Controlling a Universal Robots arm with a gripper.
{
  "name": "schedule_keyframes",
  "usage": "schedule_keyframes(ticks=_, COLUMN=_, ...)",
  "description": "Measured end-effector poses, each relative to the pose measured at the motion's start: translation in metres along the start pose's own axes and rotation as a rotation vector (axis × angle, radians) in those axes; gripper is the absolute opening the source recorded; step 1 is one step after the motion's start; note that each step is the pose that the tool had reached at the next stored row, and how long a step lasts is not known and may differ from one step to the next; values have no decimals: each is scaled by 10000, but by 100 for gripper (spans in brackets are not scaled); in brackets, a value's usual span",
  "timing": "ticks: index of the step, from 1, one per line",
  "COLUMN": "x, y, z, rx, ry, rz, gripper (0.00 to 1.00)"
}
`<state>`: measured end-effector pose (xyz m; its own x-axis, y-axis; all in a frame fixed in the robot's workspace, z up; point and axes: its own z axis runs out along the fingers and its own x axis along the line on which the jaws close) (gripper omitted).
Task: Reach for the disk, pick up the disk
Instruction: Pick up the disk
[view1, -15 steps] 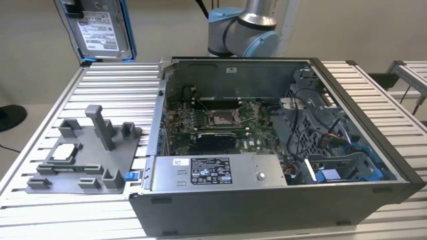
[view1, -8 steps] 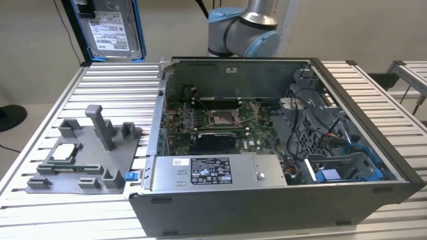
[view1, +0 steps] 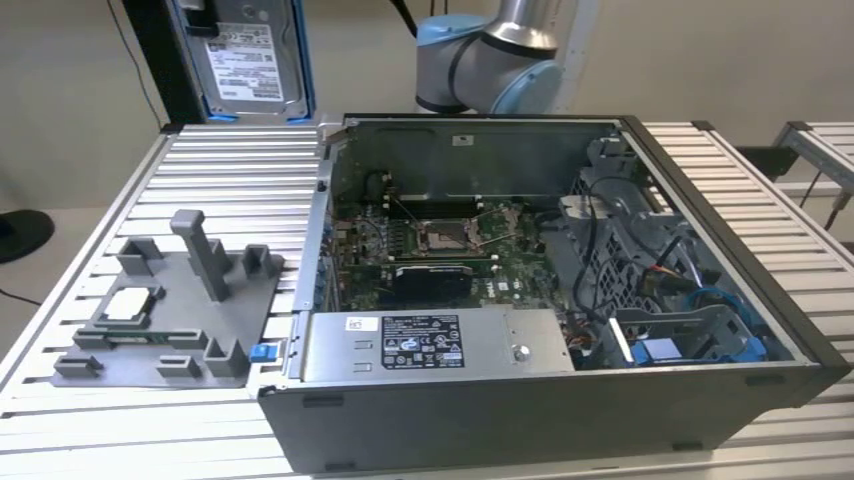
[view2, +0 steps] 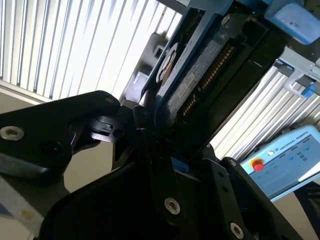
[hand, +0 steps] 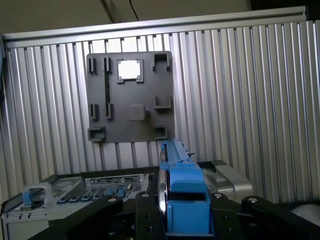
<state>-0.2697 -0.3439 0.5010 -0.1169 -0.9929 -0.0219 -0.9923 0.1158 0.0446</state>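
The ribbed aluminium table (view1: 227, 190) runs out of the exterior view on three sides. A plain pale wall (view1: 721, 60) stands behind it, and a second slatted bench (view1: 817, 145) is cut off at the exterior view's right. One open computer case (view1: 534, 410) sits on the table with its motherboard (view1: 441, 240) bare. The bay toward the exterior view's right is a tangle of cables that is hard to sort out. One robot arm (view1: 494, 60) rises behind the case and is cropped above its grey joint. One grey fixture tray (view1: 200, 322) lies flat on the slats just beside the case, at the exterior view's left. The disk (view1: 247, 55) is held upright in the air over the table's far end, its top cut off by the frame and blue bracket edges on both sides. In the first wrist view the disk is seen edge-on, with the gripper (hand: 184, 212) clamped on it and black fingers (hand: 145, 212) against either flank. In the second wrist view the contact is lost in dark shadow. One small white-topped chip (view1: 127, 305) rests in the tray.
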Motion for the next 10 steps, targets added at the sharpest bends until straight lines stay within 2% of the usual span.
schedule_keyframes(ticks=10, x=-32, y=-273, z=-11, rx=-7, ry=0, rz=0, gripper=0)
